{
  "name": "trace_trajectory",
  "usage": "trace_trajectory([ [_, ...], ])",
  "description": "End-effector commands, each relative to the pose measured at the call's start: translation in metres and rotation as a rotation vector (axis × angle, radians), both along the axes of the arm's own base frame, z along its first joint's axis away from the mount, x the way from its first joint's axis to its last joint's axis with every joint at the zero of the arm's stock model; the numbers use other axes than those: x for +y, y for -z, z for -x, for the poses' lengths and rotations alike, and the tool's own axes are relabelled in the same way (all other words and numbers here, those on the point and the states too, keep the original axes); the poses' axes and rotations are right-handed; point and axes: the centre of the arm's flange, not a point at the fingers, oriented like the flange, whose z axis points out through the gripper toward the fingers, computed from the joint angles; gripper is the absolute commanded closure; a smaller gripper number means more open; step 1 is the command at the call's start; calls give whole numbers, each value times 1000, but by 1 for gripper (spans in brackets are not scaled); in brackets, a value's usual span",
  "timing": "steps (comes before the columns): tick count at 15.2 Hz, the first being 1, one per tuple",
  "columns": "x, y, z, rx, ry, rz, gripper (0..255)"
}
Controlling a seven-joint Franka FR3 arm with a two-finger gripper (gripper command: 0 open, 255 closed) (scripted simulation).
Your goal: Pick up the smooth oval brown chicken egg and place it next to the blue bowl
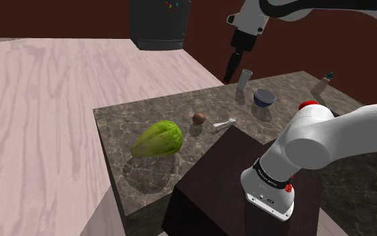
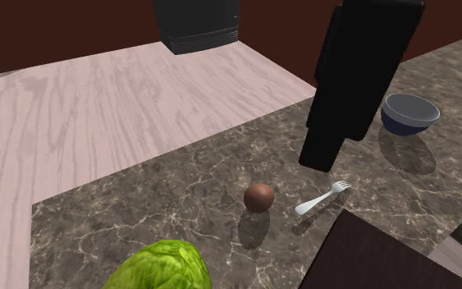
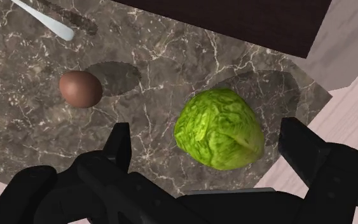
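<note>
A small brown egg (image 1: 199, 119) (image 2: 259, 197) (image 3: 80, 88) lies on the dark marble counter (image 1: 126, 117), between a green lettuce head and a white fork. The blue bowl (image 1: 264, 98) (image 2: 410, 113) stands farther along the counter, toward the shoulder view's right. My black gripper (image 1: 229, 72) (image 2: 321, 158) (image 3: 209, 149) hangs high above the counter, looking down. Its fingers (image 3: 117, 147) stand wide apart, open, with nothing between them. From the wrist camera the egg sits off to one side of the gripper, and the lettuce (image 3: 220, 128) lies under its middle.
The lettuce head (image 1: 157, 139) (image 2: 165, 267) rests near the counter's front edge. A white fork (image 1: 223, 124) (image 2: 323, 199) lies beside the egg. A pale cup (image 1: 244, 79) and a small bottle (image 1: 324, 82) stand at the back. The dark stand (image 1: 247, 188) borders the counter.
</note>
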Motion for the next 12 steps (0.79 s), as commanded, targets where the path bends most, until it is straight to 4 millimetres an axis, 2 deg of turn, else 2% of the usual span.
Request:
trace_trajectory([
  [1, -20, 21, -5, 7, -68, -19, 0],
  [12, -104, 144, -57, 48, -414, -121, 0],
])
